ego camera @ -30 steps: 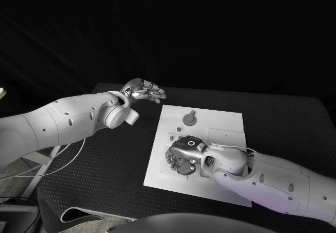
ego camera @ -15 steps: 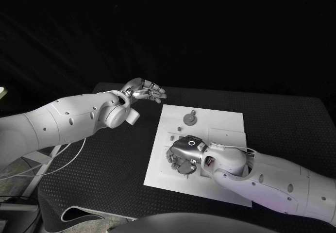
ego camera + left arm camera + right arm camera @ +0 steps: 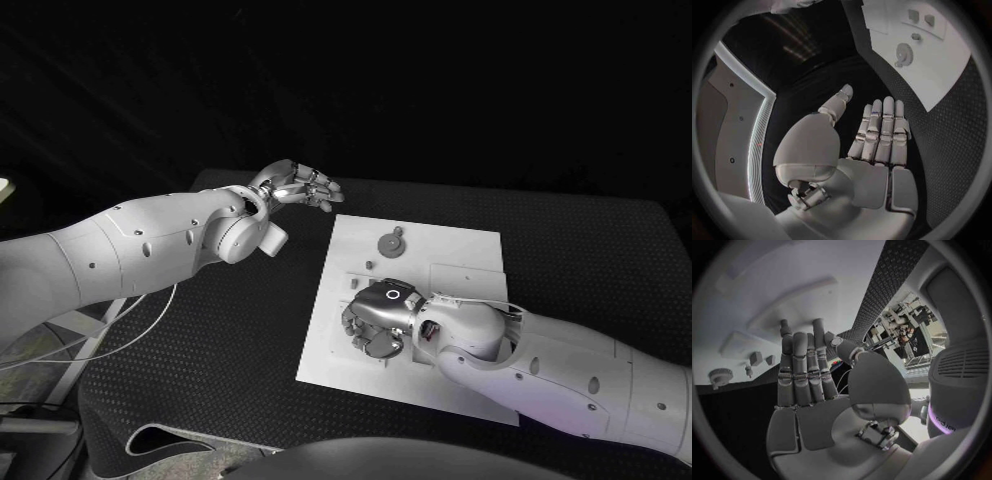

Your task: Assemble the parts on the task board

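Hovering my right hand (image 3: 378, 318) low over the task board (image 3: 459, 265), fingers curled, holding nothing I can see; the gear part (image 3: 392, 243) lies well away from its fingertips (left hand (image 3: 299, 186) open, off-board)

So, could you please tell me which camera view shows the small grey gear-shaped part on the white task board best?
The left wrist view: the grey gear-shaped part lies unobstructed on the white task board, its toothed rim visible. The head view shows it smaller, beyond the right hand. The right wrist view catches it at the edge.
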Robot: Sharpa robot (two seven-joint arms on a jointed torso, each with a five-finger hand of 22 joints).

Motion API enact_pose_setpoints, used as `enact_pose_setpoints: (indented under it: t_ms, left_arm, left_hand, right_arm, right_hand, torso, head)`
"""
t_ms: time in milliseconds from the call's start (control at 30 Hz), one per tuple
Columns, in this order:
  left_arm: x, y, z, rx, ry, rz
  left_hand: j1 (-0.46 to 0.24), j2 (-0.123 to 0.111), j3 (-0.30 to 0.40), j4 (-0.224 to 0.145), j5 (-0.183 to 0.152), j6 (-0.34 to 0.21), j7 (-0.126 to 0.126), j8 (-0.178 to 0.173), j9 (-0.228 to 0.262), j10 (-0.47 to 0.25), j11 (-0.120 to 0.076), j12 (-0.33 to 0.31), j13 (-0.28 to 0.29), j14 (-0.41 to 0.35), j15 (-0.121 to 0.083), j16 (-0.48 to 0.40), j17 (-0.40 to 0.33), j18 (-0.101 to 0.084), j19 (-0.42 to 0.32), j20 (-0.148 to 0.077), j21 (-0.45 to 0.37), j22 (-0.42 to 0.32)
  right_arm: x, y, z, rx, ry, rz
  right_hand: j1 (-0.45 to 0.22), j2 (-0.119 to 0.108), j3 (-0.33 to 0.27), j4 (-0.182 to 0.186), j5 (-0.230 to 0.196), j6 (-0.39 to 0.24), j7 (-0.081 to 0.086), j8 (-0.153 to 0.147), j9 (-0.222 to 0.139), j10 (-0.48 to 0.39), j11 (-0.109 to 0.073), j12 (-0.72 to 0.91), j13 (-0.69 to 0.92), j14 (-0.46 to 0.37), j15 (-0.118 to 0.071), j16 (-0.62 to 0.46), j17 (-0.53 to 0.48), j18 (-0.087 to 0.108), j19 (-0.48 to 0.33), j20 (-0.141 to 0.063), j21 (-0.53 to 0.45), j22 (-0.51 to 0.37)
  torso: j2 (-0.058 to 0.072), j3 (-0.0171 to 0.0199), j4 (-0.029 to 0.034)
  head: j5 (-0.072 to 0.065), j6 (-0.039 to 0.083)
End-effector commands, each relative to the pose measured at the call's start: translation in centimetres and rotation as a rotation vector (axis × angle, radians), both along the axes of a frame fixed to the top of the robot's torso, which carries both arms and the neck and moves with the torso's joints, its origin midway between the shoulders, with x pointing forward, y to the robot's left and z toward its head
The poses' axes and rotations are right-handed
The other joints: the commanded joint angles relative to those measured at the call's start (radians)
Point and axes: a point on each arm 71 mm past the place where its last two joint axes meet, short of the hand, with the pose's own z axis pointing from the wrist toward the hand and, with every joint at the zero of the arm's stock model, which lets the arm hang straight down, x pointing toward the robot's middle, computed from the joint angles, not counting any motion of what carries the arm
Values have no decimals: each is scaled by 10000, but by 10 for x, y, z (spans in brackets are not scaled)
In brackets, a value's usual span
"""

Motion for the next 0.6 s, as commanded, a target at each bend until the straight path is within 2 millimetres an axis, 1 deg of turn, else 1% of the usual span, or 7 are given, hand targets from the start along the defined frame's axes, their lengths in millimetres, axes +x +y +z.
enact_pose_setpoints:
  t_ms: [33,233,400,500,567,600]
  left_arm:
    - [-1,-2,1,-125,11,-148]
    - [-1,-1,1,-119,13,-133]
    - [-1,-1,1,-115,19,-127]
    - [-1,-1,1,-110,35,-124]
    - [-1,-1,1,-111,39,-131]
    - [-1,-1,1,-109,35,-121]
  left_hand:
    - [35,95,-79,1,-45,-42,-4,25,-10,-53,2,33,-13,49,6,-47,18,8,55,28,12,-17]
    - [35,94,-81,2,-45,-42,-3,25,-11,-53,2,33,-14,49,6,-51,22,8,54,29,12,-20]
    - [34,93,-83,2,-45,-42,-3,25,-11,-53,3,33,-16,49,6,-54,26,8,54,29,12,-22]
    - [33,90,-85,2,-46,-43,-3,25,-12,-54,3,32,-17,49,7,-56,28,7,53,30,12,-24]
    - [32,90,-86,3,-46,-43,-3,25,-12,-54,3,33,-18,48,7,-57,29,7,53,30,12,-25]
    - [31,92,-86,4,-46,-42,-3,25,-12,-53,3,33,-18,49,7,-58,31,7,54,30,13,-26]
  right_arm:
    - [-2,-1,-7,-404,271,171]
    - [-8,-1,-13,-519,552,332]
    - [-8,-3,-13,-474,548,245]
    - [-5,-4,-11,-150,369,48]
    - [-5,-4,-8,174,72,-86]
    - [-5,-3,-6,294,-46,-131]
  right_hand:
    - [49,65,182,-107,58,44,-6,32,13,155,-99,45,19,248,-313,62,16,129,26,-28,47,236]
    - [25,22,163,-110,58,37,-2,28,21,147,-96,35,31,234,-309,72,22,129,10,-26,57,235]
    - [-10,-18,134,-110,58,29,2,22,30,138,-92,24,41,220,-305,81,28,129,-2,-23,71,235]
    - [-44,-18,122,-103,58,-31,26,-14,32,70,-70,-25,45,194,-292,95,36,129,-17,-20,92,234]
    - [-56,-98,113,-109,57,-159,75,-87,18,-64,-24,-108,32,129,-254,105,48,123,-86,-12,98,238]
    - [1,-207,114,-120,56,-273,114,-150,1,-188,14,-180,14,88,-224,136,71,122,-141,-13,104,246]
  torso:
    - [-2,-4,2]
    - [1,10,0]
    - [-1,8,-7]
    - [-2,7,-8]
    - [0,9,-7]
    - [-1,14,-3]
  head:
    - [5,-17]
    - [13,-63]
    - [-1,-67]
    - [-10,-68]
    - [-13,-69]
    - [-15,-75]
